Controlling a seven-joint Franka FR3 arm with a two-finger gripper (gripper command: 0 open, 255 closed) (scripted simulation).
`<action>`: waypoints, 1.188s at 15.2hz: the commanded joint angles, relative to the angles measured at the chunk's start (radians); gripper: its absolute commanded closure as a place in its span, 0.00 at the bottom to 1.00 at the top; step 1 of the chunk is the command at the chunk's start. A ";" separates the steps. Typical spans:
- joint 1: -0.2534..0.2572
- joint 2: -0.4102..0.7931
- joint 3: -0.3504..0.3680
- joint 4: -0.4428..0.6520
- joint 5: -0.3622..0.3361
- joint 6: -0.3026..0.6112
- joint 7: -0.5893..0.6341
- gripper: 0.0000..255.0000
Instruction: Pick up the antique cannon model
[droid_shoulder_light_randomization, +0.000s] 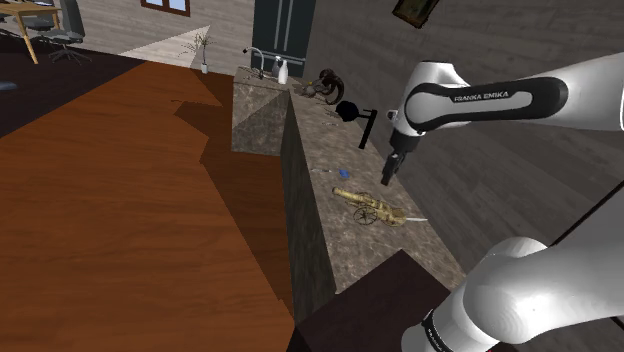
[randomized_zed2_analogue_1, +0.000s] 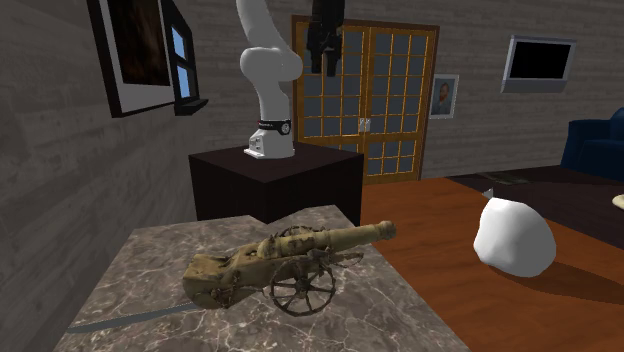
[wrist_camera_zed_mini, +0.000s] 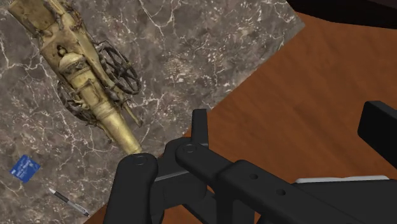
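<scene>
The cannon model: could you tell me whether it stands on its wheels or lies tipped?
Upright: the cannon rests on its wheels on the stone counter, barrel nearly level.

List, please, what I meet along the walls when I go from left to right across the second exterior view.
Dark framed picture → window → white arm → paned double door → small framed portrait → wall screen → blue armchair.
</scene>
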 joint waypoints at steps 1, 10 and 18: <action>0.007 0.070 -0.042 0.013 0.002 0.071 -0.065 0.00; 0.060 0.441 -0.194 0.136 0.169 0.337 -0.417 0.00; -0.011 0.804 -0.152 0.358 0.474 0.437 -0.791 0.00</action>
